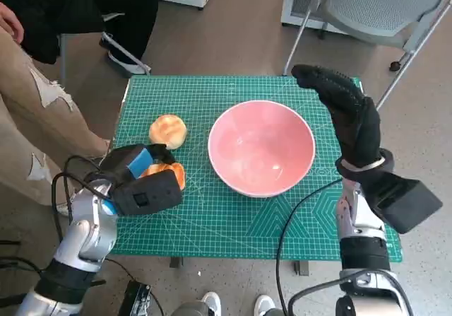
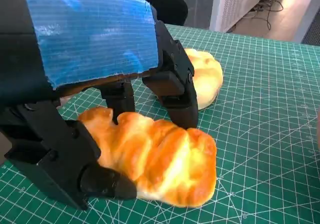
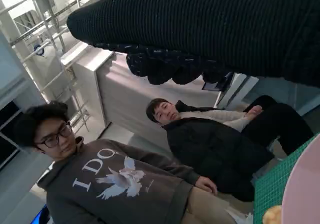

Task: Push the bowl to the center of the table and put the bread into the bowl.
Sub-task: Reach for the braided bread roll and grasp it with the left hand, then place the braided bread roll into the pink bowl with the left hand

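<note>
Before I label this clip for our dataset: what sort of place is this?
Probably a lab or office workroom: a green cutting mat covers the small table, metal shelving stands behind, and two seated people watch nearby.

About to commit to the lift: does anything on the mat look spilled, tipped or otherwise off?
Nothing stands out. The pink bowl sits upright and empty, the round bun lies intact beside it, and the left hand grips the golden twisted bread.

the bench (image 1: 233, 220) was covered by a green gridded mat (image 1: 212, 210). on it sat a pink bowl (image 1: 261, 146), a round bun (image 1: 168, 130) and a golden bread (image 1: 169, 173) beside it.
</note>
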Tool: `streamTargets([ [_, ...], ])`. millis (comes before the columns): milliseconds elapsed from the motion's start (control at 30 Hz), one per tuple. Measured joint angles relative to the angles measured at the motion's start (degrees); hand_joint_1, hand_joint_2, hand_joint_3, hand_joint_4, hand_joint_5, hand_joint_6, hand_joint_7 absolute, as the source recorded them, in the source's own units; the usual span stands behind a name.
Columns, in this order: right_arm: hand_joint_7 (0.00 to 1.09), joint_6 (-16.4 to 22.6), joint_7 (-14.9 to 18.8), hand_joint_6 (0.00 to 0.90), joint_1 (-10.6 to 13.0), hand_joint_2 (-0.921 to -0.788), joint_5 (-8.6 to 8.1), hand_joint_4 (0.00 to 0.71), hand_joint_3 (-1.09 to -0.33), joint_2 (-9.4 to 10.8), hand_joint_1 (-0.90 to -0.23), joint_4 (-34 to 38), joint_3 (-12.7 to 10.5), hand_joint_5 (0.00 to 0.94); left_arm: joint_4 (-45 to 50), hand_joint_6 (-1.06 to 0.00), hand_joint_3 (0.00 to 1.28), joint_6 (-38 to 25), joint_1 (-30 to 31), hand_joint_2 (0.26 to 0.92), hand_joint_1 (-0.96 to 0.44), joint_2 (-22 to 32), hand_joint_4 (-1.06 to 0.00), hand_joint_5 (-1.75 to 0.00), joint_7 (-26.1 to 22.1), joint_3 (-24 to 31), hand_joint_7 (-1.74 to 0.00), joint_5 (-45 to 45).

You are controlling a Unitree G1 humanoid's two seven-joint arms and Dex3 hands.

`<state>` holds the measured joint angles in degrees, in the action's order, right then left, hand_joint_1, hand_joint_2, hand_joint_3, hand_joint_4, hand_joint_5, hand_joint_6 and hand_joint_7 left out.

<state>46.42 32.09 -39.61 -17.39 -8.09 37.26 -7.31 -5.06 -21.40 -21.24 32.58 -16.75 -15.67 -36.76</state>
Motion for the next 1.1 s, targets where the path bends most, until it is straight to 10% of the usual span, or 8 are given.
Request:
streamTargets([
  [1100, 0.15, -0.13, 0.51, 0.174, -0.04, -0.921, -0.43, 0.18, -0.781, 0.02, -0.679, 0.26, -0.05, 0.0, -0.92, -0.73, 0.6, 0.25, -0.47, 0.627, 0.01, -0.05, -0.64, -1.49, 0.01, 0.09, -0.96, 0.66],
])
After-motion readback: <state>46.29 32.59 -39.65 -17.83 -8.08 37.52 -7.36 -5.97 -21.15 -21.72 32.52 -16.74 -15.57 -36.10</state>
